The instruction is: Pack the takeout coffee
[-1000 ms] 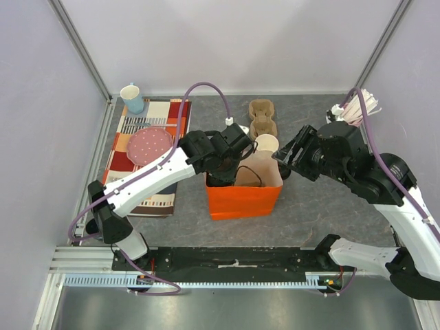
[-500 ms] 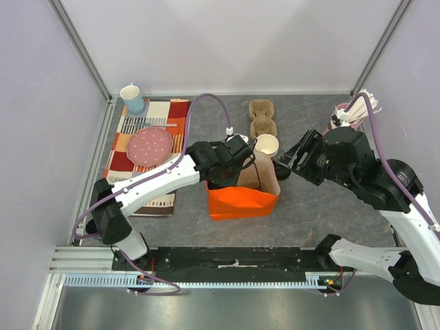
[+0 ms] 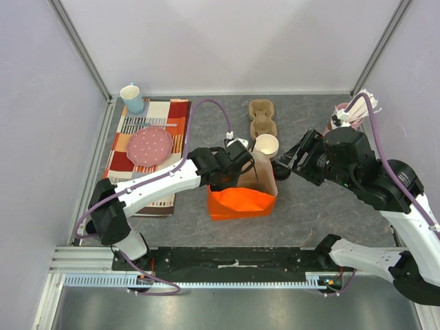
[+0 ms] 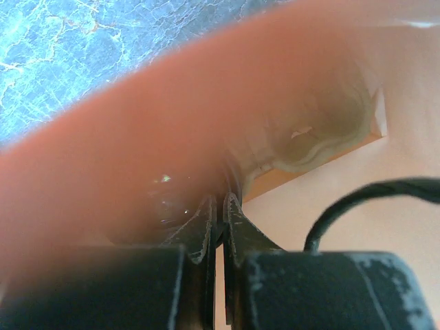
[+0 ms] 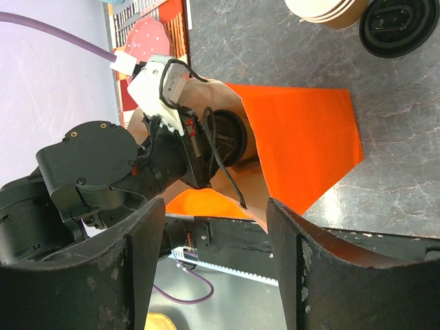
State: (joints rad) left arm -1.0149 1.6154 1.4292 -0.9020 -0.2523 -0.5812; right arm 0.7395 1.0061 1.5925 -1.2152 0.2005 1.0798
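My left pincer (image 4: pixel 220 203) is lowering the coffee cup (image 5: pixel 399 27) into the orange bag; my right pincer (image 5: pixel 216 213) is hanging wide, empty.

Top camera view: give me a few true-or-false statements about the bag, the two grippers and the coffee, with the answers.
1. The left gripper is shut on the edge of the orange bag. False: it is shut on the coffee cup's lid.
2. The right gripper holds a cup. False: it is open and empty.
3. The takeout coffee sits inside the bag. True.
4. The pink plate lies on the patterned cloth. True.
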